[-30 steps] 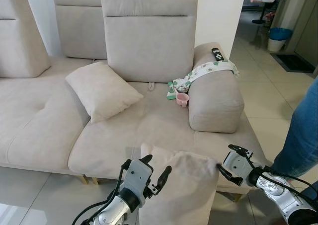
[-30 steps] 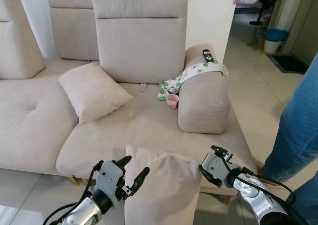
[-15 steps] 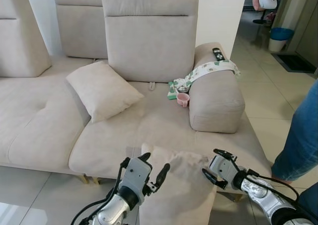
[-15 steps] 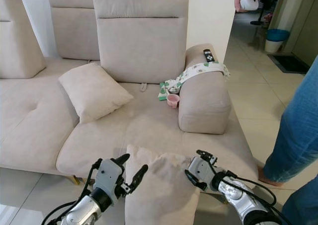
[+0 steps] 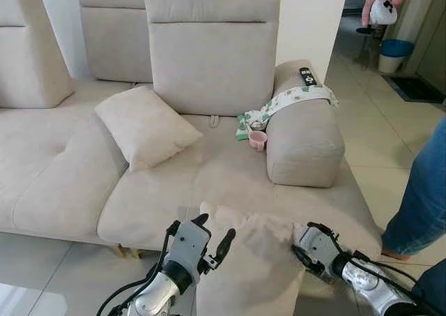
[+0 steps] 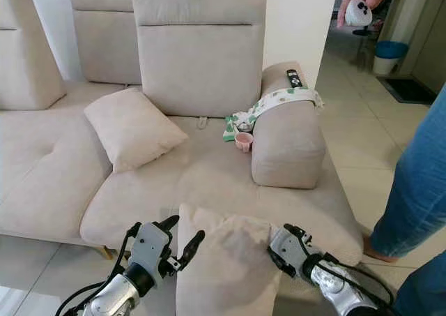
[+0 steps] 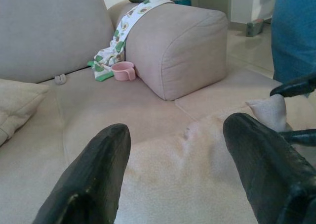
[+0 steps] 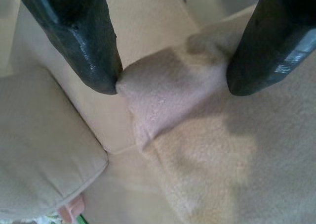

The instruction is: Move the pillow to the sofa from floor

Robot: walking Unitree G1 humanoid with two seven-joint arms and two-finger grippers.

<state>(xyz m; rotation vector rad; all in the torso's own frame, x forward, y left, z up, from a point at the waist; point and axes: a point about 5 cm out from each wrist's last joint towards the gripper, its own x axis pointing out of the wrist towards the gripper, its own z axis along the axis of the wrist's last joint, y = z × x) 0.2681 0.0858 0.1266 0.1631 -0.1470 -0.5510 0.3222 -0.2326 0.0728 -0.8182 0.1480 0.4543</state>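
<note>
I am bracketing the soft, light-looking pillow [image 5: 244, 260] before the sofa [image 5: 209, 169], left gripper [image 5: 212, 236] and right gripper [image 5: 310, 243] both spread wide, aiming for its floppy top corners.

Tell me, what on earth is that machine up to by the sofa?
The robot is reaching for a beige pillow in front of the sofa. Its left end effector sits open at the pillow's left edge, and its right end effector is open around the pillow's right corner. A second pillow already lies on the seat. A person stands to the right.
</note>
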